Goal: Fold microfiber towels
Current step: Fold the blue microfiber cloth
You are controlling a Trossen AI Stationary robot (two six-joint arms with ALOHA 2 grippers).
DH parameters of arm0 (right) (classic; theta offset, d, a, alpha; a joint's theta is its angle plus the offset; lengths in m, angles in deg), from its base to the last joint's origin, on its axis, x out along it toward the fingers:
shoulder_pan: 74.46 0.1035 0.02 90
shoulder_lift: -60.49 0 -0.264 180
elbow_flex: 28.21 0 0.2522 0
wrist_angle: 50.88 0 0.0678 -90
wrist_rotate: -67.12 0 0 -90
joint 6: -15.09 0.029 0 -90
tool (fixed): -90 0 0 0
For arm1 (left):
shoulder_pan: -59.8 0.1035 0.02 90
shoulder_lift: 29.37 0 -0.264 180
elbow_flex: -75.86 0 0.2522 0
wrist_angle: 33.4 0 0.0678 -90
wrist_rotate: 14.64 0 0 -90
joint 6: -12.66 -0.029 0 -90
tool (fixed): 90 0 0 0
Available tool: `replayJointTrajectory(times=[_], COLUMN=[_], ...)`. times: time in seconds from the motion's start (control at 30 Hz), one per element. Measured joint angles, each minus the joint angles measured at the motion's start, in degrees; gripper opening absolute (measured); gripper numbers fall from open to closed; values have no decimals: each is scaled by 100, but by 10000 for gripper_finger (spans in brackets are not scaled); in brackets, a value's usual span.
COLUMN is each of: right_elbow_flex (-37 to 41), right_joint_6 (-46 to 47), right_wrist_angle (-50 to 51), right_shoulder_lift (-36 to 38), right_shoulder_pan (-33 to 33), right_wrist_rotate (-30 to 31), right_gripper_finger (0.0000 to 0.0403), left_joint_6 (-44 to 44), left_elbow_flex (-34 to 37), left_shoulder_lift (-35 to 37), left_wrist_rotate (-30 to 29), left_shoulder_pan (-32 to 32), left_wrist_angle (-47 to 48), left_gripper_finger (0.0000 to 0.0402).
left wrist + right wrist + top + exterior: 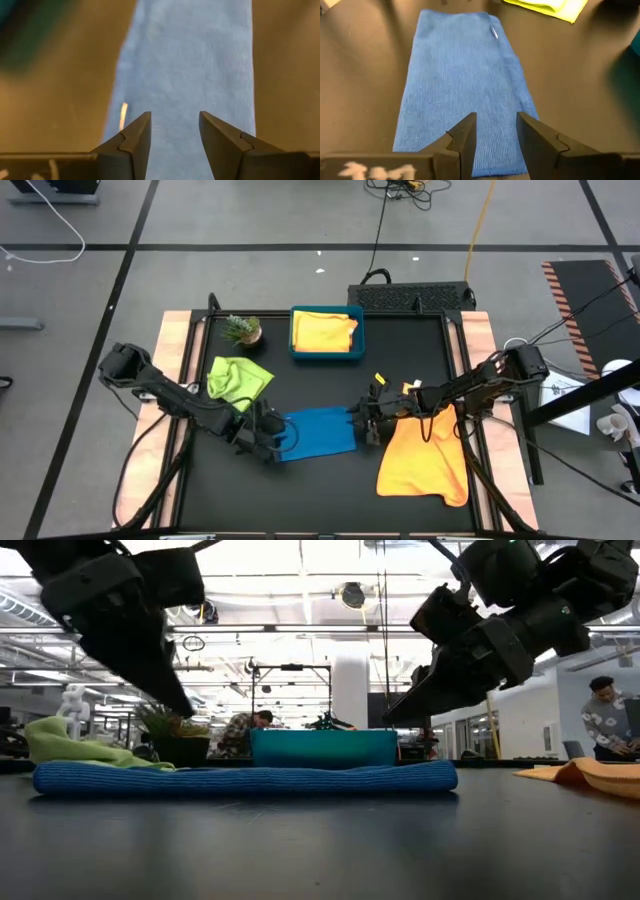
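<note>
The blue towel (318, 433) is seen lying flat and folded into a rectangle on the black desk (320, 490), a little toward six o'clock from the desk's centre. The left gripper (274, 442) is held over the towel's nine o'clock end, its fingers (131, 145) spread apart with nothing pinched between them. The right gripper (366, 425) is held at the towel's three o'clock end, its fingers (462, 145) likewise spread and empty above the cloth. In the low view both grippers are shown raised clear of the towel, which lies as a low flat band. An orange towel (425, 460) is spread loosely just beside the blue one at four o'clock, partly under the right arm. A lime green towel (237, 378) is crumpled at ten o'clock from the blue one. A yellow towel (325, 330) is folded inside the teal tray (295, 352) at twelve o'clock, and a small potted plant (241, 330) is placed just beside the tray on its nine o'clock side. People are seen in the room beyond the desk in the low view.
</note>
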Motion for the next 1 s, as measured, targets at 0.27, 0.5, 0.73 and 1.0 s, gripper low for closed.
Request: replayJointTrajectory(times=[0.27, 0.5, 0.73, 1.0], right_elbow_flex=[-2, -2, -2, -2], right_joint_6=[53, 106, 343, 428], right_wrist_angle=[-33, 40, -2, -117], right_shoulder_lift=[5, 1, 1, 1], right_shoulder_pan=[216, 484, 671, 913], right_wrist_rotate=[-548, -601, -601, -612], right_gripper_finger=[130, 130, 130, 130], left_joint_6=[321, 678, 405, -1229], left_elbow_flex=[0, 3, -3, 4], left_shoulder_lift=[-676, -1085, -1277, -945], left_wrist_rotate=[427, 570, 1348, 1591], left_shoulder_pan=[-279, -322, -306, -304], left_wrist_angle=[-185, -412, -1605, -2775], left_gripper_finger=[168, 168, 168, 168])
